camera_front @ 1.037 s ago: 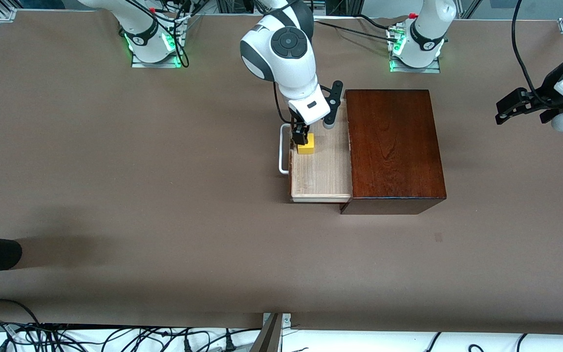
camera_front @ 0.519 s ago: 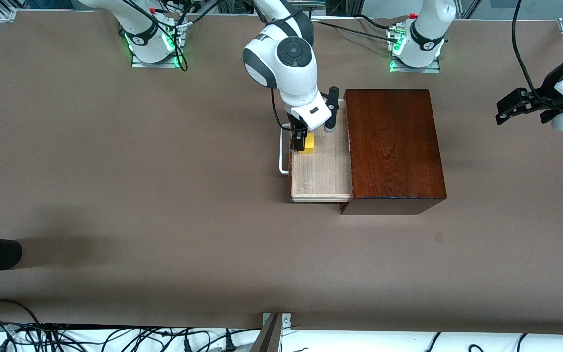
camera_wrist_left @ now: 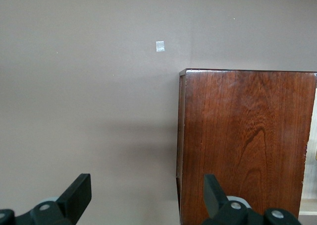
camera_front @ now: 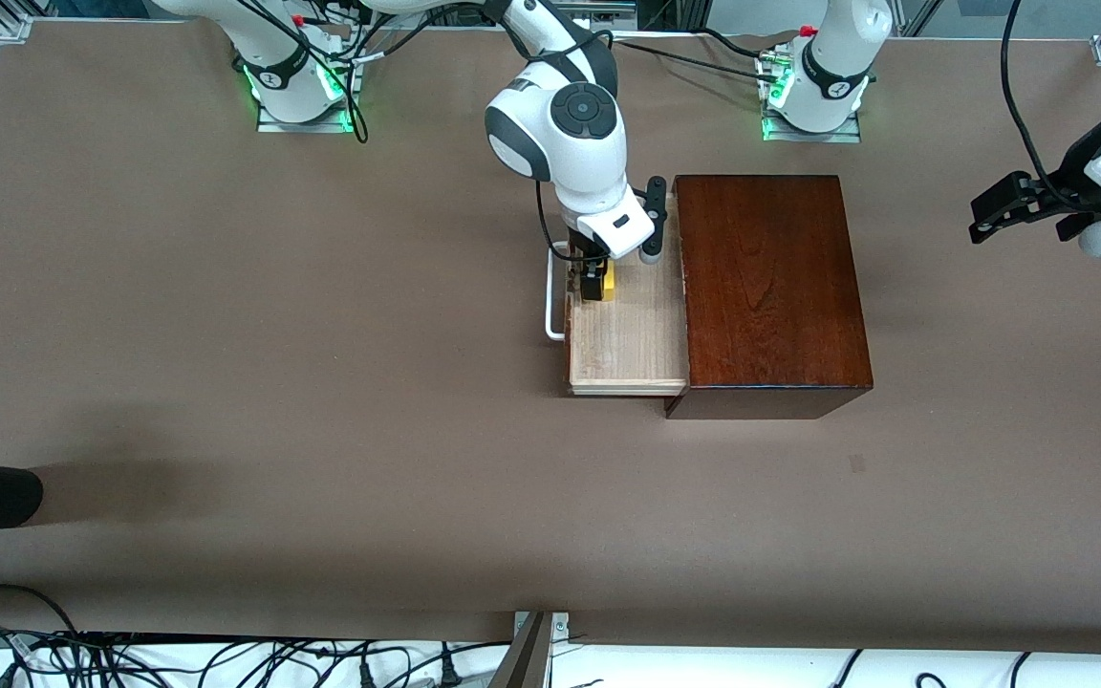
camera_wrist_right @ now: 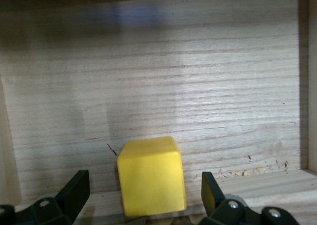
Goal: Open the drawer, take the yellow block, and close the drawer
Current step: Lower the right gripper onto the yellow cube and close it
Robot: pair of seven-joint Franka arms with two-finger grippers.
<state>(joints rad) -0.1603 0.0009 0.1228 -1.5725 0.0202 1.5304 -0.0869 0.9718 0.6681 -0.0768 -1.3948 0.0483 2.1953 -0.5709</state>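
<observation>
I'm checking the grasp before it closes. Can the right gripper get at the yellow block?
Probably yes: the right gripper is open inside the pulled-out drawer, its fingers either side of the yellow block, nothing between.

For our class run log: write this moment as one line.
drawer: open | block: in drawer, between open right gripper fingers | left gripper: open, waiting by box

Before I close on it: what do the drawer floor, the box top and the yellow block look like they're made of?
Drawer: pale unfinished-looking wood, matte, with straight grain lines and small chips. Wooden box: dark reddish wood, glossy, probably varnished; swirling grain and sheen show in the left wrist view. Yellow block: smooth, uniform matte yellow with rounded edges; plastic or painted wood, cannot tell which.
</observation>
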